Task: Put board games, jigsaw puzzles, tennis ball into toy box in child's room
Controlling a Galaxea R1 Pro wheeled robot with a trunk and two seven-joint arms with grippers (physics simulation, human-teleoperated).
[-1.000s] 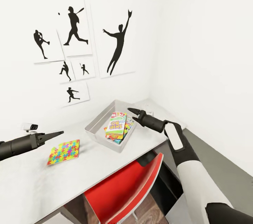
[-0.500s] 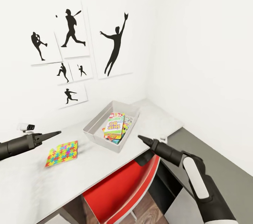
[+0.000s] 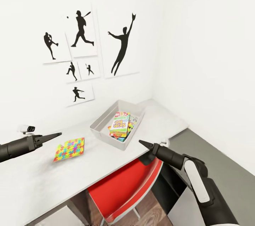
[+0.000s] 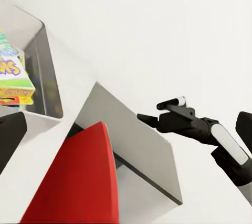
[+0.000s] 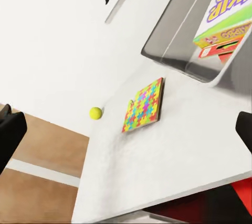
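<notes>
The light grey toy box (image 3: 103,123) stands on the light grey table (image 3: 39,180), holding the SKIP-BO board game (image 3: 120,124) on top of other colourful boxes. One jigsaw puzzle (image 3: 69,149) lies flat on the table to the box's left. In the right wrist view the tennis ball (image 5: 95,112) rests on the table beyond the jigsaw puzzle (image 5: 144,104), with the toy box (image 5: 173,45) to one side. My right gripper (image 3: 141,143) hovers at the table's front edge, in front of the box, open and empty. Above the table, left of the puzzle, my left gripper (image 3: 56,135) hangs open and empty.
A red chair (image 3: 124,187) is tucked under the table's front edge below the right gripper. The dark grey top (image 3: 216,162) joins at the right. White walls close the corner behind the box, with black sports silhouette prints (image 3: 120,47). Wood floor (image 5: 37,155) shows beyond the table's edge.
My right gripper has drawn back from over the toy box to the table's front edge, lower down. The head view shifted slightly. The left arm kept its place.
</notes>
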